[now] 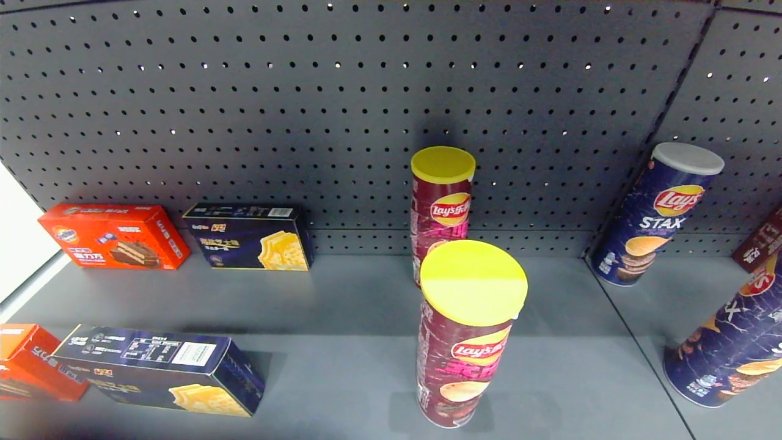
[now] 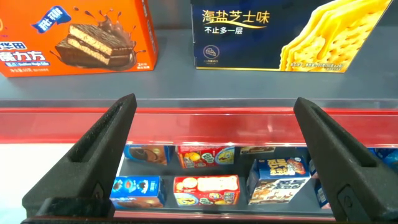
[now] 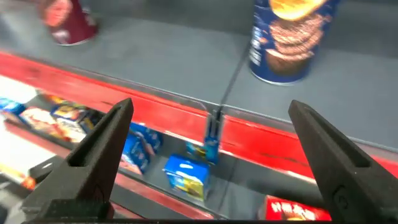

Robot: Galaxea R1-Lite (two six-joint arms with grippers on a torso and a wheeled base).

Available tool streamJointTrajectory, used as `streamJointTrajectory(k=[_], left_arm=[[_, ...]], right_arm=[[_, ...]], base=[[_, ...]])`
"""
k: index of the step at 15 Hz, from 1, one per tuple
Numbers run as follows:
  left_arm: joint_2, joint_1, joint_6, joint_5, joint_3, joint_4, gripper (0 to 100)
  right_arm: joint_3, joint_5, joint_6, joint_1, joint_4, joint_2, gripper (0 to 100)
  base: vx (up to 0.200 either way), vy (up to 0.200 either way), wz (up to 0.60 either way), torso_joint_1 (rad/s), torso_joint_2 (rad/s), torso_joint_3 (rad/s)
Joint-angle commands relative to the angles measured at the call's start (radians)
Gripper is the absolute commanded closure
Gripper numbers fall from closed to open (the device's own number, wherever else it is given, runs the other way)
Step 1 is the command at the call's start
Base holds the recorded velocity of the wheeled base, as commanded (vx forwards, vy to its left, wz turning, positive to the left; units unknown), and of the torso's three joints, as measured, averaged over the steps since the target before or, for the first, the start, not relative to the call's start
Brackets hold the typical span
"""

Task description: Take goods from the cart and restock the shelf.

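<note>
Right now the grey shelf [image 1: 342, 318] carries some of the goods in sight. Two chip cans with yellow lids stand upright near its middle, the front maroon can [image 1: 464, 342] just before the rear maroon can [image 1: 441, 208], which stands close to the pegboard back [image 1: 305, 91]. Farther right, the back blue can [image 1: 657, 220] stands by the pegboard and the front blue can [image 1: 727, 348] nearer the shelf's edge. On the left, the back orange box [image 1: 113, 235] and the back navy box [image 1: 250, 235] sit side by side, well apart from the cans; the front navy box [image 1: 159, 370] and the front orange box [image 1: 30, 360] lie nearer the edge. The left gripper [image 2: 211, 162] hangs before the red edge strip [image 2: 211, 118], facing an orange and a navy box, its jaws wide apart and empty. The right gripper [image 3: 211, 162] hangs before that strip near a blue can, jaws likewise spread with nothing between them. Below the strip, small boxes [image 2: 205, 190] sit on a lower shelf.
</note>
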Motion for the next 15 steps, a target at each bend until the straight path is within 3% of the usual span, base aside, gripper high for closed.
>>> streamJointTrajectory(k=[1, 4, 6, 11, 15], left_arm=[[0.002, 0.0, 0.0, 0.0, 0.0, 0.0, 0], [0.002, 0.0, 0.0, 0.0, 0.0, 0.0, 0], [0.002, 0.0, 0.0, 0.0, 0.0, 0.0, 0], [0.002, 0.0, 0.0, 0.0, 0.0, 0.0, 0], [0.002, 0.0, 0.0, 0.0, 0.0, 0.0, 0]], right_arm=[[0.002, 0.0, -0.001, -0.063, 0.001, 0.042, 0], [0.002, -0.021, 0.001, -0.103, 0.001, 0.065, 0], [0.002, -0.021, -0.001, -0.236, 0.001, 0.108, 0], [0.004, -0.046, -0.005, -0.255, -0.002, 0.091, 0], [0.004, -0.053, -0.007, -0.407, -0.001, 0.11, 0]], base=[[0.0, 0.0, 0.0, 0.0, 0.0, 0.0], [0.0, 0.0, 0.0, 0.0, 0.0, 0.0], [0.0, 0.0, 0.0, 0.0, 0.0, 0.0], [0.0, 0.0, 0.0, 0.0, 0.0, 0.0], [0.0, 0.0, 0.0, 0.0, 0.0, 0.0]])
